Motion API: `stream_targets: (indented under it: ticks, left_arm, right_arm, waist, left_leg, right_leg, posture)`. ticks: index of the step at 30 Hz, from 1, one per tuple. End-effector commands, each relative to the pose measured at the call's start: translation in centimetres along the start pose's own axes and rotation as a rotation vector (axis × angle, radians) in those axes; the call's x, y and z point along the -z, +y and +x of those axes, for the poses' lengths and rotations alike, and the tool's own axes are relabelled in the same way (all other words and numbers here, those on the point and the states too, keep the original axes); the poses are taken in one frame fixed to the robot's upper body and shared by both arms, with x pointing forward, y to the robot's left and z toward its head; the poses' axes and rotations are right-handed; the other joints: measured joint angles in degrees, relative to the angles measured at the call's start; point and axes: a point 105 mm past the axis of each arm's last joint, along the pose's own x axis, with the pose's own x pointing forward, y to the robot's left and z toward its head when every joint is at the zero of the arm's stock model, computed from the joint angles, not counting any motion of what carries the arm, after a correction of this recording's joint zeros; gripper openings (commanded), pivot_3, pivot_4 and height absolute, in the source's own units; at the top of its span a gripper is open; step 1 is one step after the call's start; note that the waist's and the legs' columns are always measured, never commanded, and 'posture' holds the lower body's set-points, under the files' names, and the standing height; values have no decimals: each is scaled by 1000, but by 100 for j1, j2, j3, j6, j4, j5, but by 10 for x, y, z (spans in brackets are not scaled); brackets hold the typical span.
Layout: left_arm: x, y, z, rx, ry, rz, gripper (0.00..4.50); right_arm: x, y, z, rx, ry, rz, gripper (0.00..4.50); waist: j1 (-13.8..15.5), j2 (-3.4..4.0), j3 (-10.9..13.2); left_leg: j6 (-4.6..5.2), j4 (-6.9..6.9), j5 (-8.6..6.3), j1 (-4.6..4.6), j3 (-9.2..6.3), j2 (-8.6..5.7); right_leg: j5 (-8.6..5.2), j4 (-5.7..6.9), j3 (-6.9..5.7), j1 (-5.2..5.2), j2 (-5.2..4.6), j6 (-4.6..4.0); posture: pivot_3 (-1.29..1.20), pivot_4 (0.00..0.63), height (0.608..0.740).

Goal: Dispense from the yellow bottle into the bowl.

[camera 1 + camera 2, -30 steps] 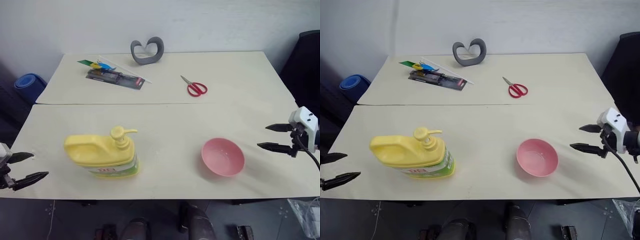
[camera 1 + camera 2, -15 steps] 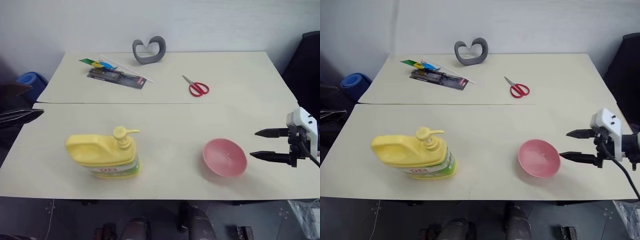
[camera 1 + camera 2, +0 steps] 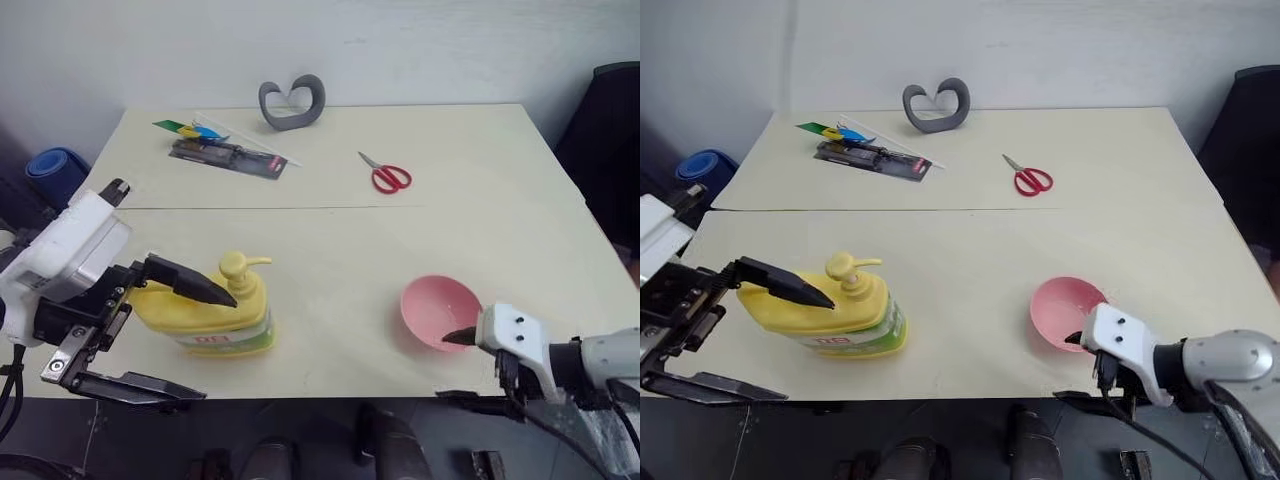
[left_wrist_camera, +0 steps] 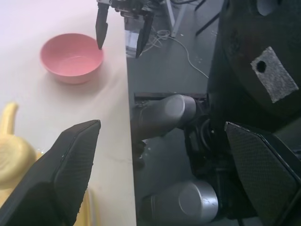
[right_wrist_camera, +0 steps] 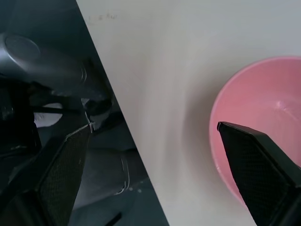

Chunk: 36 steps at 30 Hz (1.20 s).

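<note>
STEP: approach, nothing gripped | BOTTLE (image 3: 205, 310): upright, 8 o'clock on table (image 3: 330, 240) | BOWL (image 3: 437, 311): 4 o'clock, well apart | LEFT GRIPPER (image 3: 165, 335): spread, beside bottle | RIGHT GRIPPER (image 3: 452, 365): spread, at bowl rim | NEXT: steady bowl, bring it under pump.

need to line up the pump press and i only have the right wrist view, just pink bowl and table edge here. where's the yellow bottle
Observer: The yellow bottle stands upright near the table's front edge, well to the left of the bowl.
Operator: which way is the pump spout facing
Observer: It points toward the bowl's side, to the right in the head views.
Operator: left arm anywhere near it
Observer: The left gripper has its fingers open at the bottle, one over the bottle's top, one in front of the table edge.
Operator: anything in the way
Observer: No; the red scissors lie on the far half of the table.
</note>
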Motion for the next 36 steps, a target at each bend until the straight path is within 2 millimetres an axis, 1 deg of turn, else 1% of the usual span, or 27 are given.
stream_targets:
  ticks: [1, 3, 8, 9, 11, 13, 16, 20, 23, 26, 29, 33, 36]
  left_arm:
    - [0, -6, 1, 20, 41, 17, 4500]
    - [-2, -7, 1, 20, 42, 17, 4500]
    - [-6, -9, -1, 22, 32, -3, 4500]
    - [-6, -9, -1, 18, 35, -4, 4500]
    - [-6, -8, -1, 9, 40, -6, 4500]
    - [-7, -8, -1, 0, 39, -6, 4500]
    - [-8, -7, -2, -12, 41, -2, 4500]
    - [-10, -6, -2, -22, 37, 3, 4500]
    - [-10, -4, -2, -31, 35, 8, 4500]
    - [-11, -3, -3, -40, 32, 15, 4500]
    - [-11, -1, -3, -54, 30, 22, 4500]
    - [-10, 3, -5, -82, 26, 18, 4500]
    - [-9, 6, -8, -122, 21, 11, 4500]
  right_arm:
    - [4, -4, 8, 83, 12, -35, 4460]
    - [7, -8, 13, 116, 13, -31, 4460]
    - [13, -14, 26, 147, 1, -13, 4460]
    - [13, -16, 30, 153, -9, -13, 4298]
    - [12, -19, 35, 165, -19, -17, 3798]
    - [13, -22, 41, 170, -21, -21, 3202]
    - [15, -25, 48, 175, -17, -23, 2119]
    - [24, -32, 55, 211, 14, -23, 2119]
    - [26, -43, 58, 271, 7, -13, 2119]
    - [26, -49, 59, 297, 3, -24, 2119]
    - [26, -51, 60, 305, -7, -19, 1527]
    - [22, -50, 57, 293, -26, -31, 106]
    - [14, -53, 51, 301, -50, -50, 46]
  waist:
    - [-10, -18, 9]
    - [-12, -37, 18]
    - [-10, -53, 17]
    - [-17, -53, 17]
    - [-17, -54, 17]
    - [-14, -54, 17]
    - [-12, -55, 16]
    - [-9, -57, 16]
    - [-9, -59, 14]
    - [-10, -59, 14]
    - [-10, -59, 14]
    - [-9, -64, 11]
    - [-9, -69, 9]
  left_leg:
    - [-1, -3, -1, 11, 9, 0]
    - [-3, -5, -2, 29, 28, 1]
    - [-4, -5, -2, 39, 37, 3]
    - [-4, -5, -2, 40, 39, 3]
    - [-4, -7, -2, 42, 44, 4]
    - [-4, -8, -2, 43, 44, 5]
    - [-4, -9, -3, 43, 44, 5]
    - [-3, -9, -3, 42, 44, 6]
    - [-2, -9, -4, 42, 46, 5]
    - [-2, -10, -4, 42, 46, 6]
    - [-2, -10, -4, 42, 46, 6]
    - [-2, -10, -4, 42, 46, 6]
    - [-2, -10, -4, 43, 45, 9]
  right_leg:
    - [-1, -1, 2, 3, 2, -1]
    - [-4, -7, 7, 3, 4, -5]
    - [-6, -2, 15, 3, 7, -10]
    - [-6, -2, 14, 3, 8, -10]
    - [-5, -1, 14, 3, 9, -10]
    - [-6, 0, 13, 3, 10, -12]
    - [-7, 0, 13, 3, 11, -13]
    - [-6, 7, 13, 3, 11, -14]
    - [-6, 7, 13, 3, 10, -13]
    - [-6, 13, 13, 3, 11, -13]
    - [-6, 18, 12, 3, 11, -13]
    - [-6, 21, 12, 3, 11, -13]
    - [-6, 20, 13, 3, 13, -14]
  posture:
    - [0, 150, 740]
    - [0, 150, 740]
    - [0, 150, 740]
    - [0, 150, 740]
    - [0, 150, 740]
    - [0, 150, 740]
    - [0, 150, 740]
    - [0, 150, 740]
    - [0, 150, 740]
    - [0, 150, 740]
    - [0, 150, 740]
    - [0, 150, 740]
    - [0, 150, 740]
